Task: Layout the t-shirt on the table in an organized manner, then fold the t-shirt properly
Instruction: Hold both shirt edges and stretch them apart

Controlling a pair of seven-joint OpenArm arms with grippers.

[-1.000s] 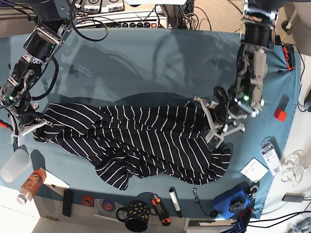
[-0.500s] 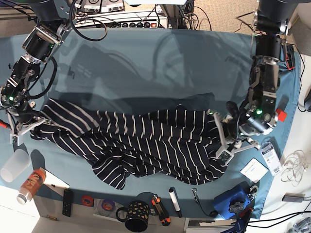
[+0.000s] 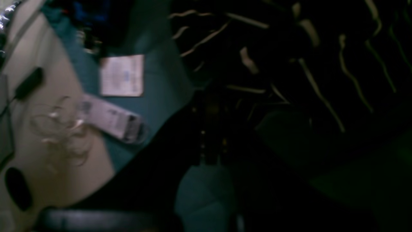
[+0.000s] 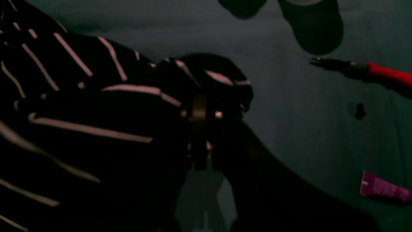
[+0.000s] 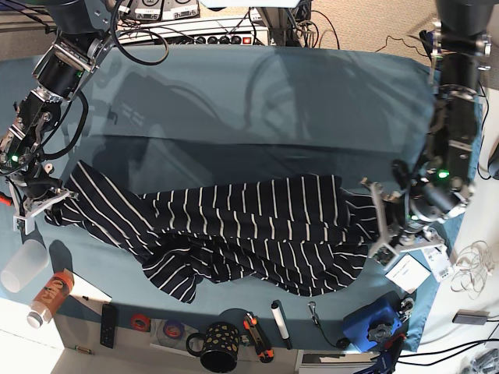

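The t-shirt [image 5: 234, 234] is stretched lengthwise, left to right, between the right gripper [image 5: 35, 204] and left gripper [image 5: 387, 226], each clamped on one end.

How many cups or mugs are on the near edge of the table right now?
2. A clear plastic cup lies near the left corner, below the striped t-shirt's end. A black spotted mug stands at the near edge, centre. Others may be out of frame.
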